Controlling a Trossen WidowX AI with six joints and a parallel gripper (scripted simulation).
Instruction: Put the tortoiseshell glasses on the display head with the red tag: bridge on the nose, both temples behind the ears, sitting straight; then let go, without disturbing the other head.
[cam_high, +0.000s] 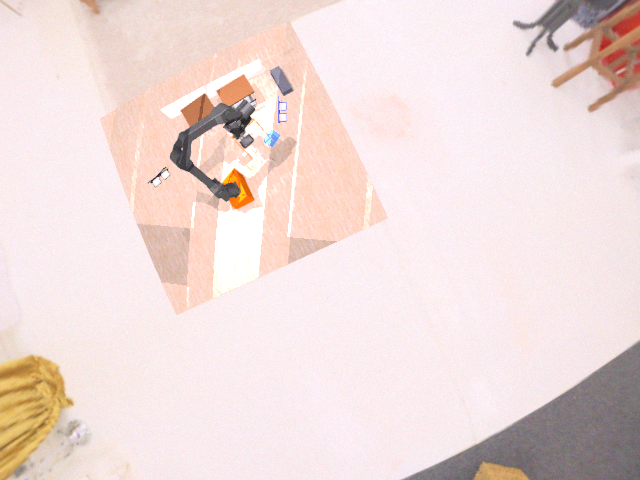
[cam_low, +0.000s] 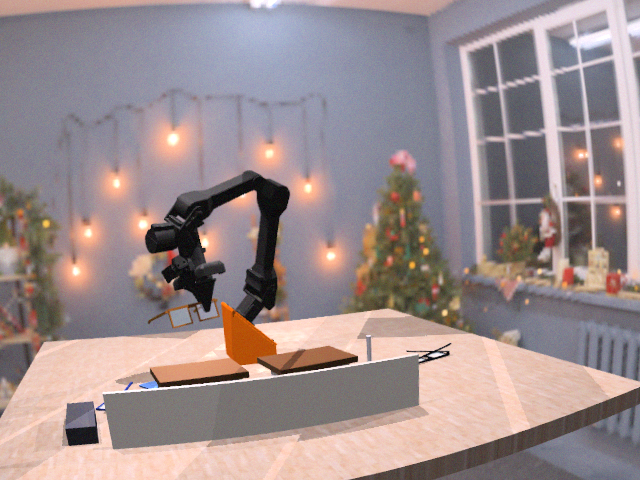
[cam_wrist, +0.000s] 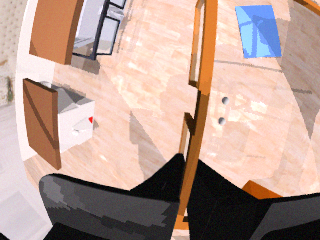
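My gripper (cam_low: 207, 307) (cam_wrist: 183, 160) is shut on the tortoiseshell glasses (cam_low: 171, 318) (cam_wrist: 208, 60), by the front frame, high above the table. In the wrist view the front frame runs upward from my fingertips. The glasses are clear of both heads. The red-tag head (cam_wrist: 74, 131) (cam_high: 195, 109) (cam_low: 310, 358) is a white block under a brown top (cam_wrist: 41, 122); its small red tag (cam_wrist: 91, 120) faces the table's middle. The other head has a brown top (cam_high: 235, 88) (cam_low: 199, 370) (cam_wrist: 55, 27) and wears dark-framed glasses (cam_wrist: 103, 30).
A pale panel (cam_low: 258, 408) stands behind the heads, with a dark block (cam_high: 281, 81) (cam_low: 81, 423) beside it. A blue cloth (cam_high: 271, 137) (cam_wrist: 257, 32), blue glasses (cam_high: 279, 109), black glasses (cam_low: 436, 354), a thin post (cam_low: 368, 347) and an orange wedge (cam_high: 244, 192) (cam_low: 248, 341) are around.
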